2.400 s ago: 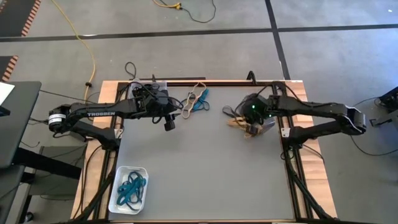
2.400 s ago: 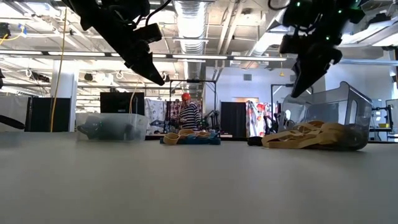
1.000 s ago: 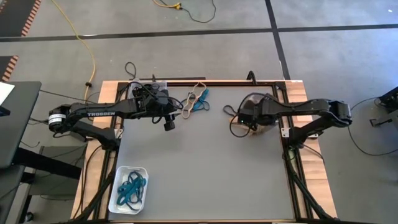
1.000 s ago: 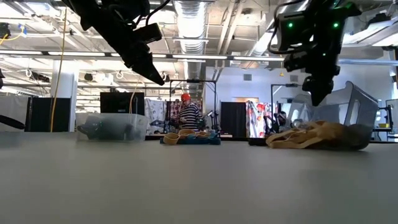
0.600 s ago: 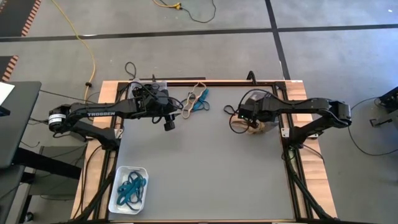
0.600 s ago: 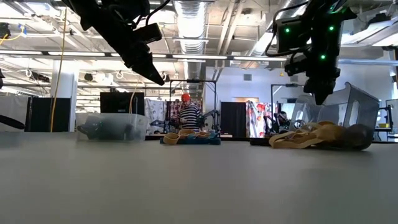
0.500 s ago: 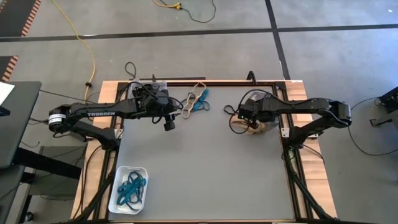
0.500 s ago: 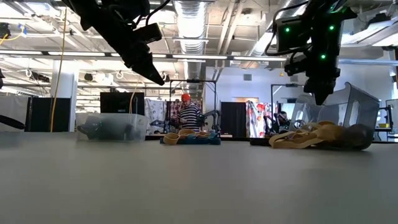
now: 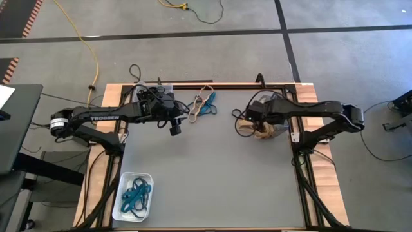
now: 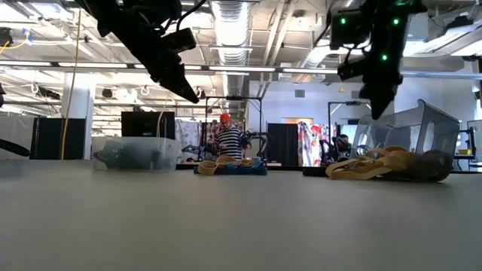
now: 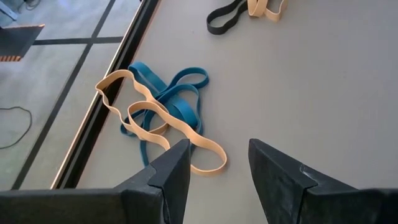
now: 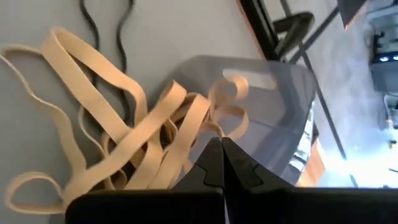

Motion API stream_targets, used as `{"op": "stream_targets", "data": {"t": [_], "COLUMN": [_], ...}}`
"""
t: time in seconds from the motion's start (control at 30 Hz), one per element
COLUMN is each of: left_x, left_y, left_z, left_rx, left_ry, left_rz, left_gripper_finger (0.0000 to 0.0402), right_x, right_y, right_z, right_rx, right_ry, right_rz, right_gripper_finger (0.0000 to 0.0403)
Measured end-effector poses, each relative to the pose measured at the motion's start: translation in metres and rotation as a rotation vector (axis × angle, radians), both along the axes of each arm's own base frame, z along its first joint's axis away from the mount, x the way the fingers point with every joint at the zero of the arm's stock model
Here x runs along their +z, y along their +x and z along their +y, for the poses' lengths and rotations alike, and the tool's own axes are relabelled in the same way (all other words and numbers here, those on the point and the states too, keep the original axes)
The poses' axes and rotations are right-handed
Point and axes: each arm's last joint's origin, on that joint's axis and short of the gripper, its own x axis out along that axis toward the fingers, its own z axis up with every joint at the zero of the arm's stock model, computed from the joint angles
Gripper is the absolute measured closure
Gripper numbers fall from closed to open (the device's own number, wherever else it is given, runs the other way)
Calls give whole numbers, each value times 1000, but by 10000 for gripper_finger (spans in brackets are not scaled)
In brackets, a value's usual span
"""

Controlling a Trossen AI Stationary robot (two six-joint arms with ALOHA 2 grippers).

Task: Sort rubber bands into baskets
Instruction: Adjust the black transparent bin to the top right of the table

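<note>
A long yellow cable was laid across the grey floor beyond the surface. A person was seen far back in the room.

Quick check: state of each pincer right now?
Left pincer: open, holding nothing, above the loose rubber bands.
Right pincer: closed, holding nothing visible, over the tan bands spilling from the tipped clear basket.

A white basket sits near the front-left corner of the surface, holding teal rubber bands. A loose cluster of tan and teal bands lies at the far edge. A grey translucent basket lies tipped on its side (open mouth toward the middle), with tan bands spilling out beside a thin black band.
</note>
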Motion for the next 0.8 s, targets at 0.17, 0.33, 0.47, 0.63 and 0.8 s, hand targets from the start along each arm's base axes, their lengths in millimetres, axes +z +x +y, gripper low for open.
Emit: {"op": "stream_targets", "data": {"t": [0.17, 0.33, 0.47, 0.63, 0.8], "left_x": [0, -1, -1, -2, -2], "left_y": [0, -1, -1, -2, -2], "left_z": [0, 0, 0, -1, -1], "left_rx": [0, 0, -1, -1, -2], "left_ry": [-2, -3, -4, -9, -8], "left_rz": [6, 9, 15, 30, 31], "left_gripper_finger": [249, 249, 249, 249, 249], "right_x": [17, 29, 35, 39, 39], "right_y": [2, -1, -7, -17, -21], "right_z": [3, 9, 12, 8, 0], "right_rx": [23, 48, 58, -4, -33], "right_ry": [32, 19, 14, -10, -12], "right_rz": [-77, -141, -165, -155, -132], "right_gripper_finger": [386, 360, 321, 280, 235]}}
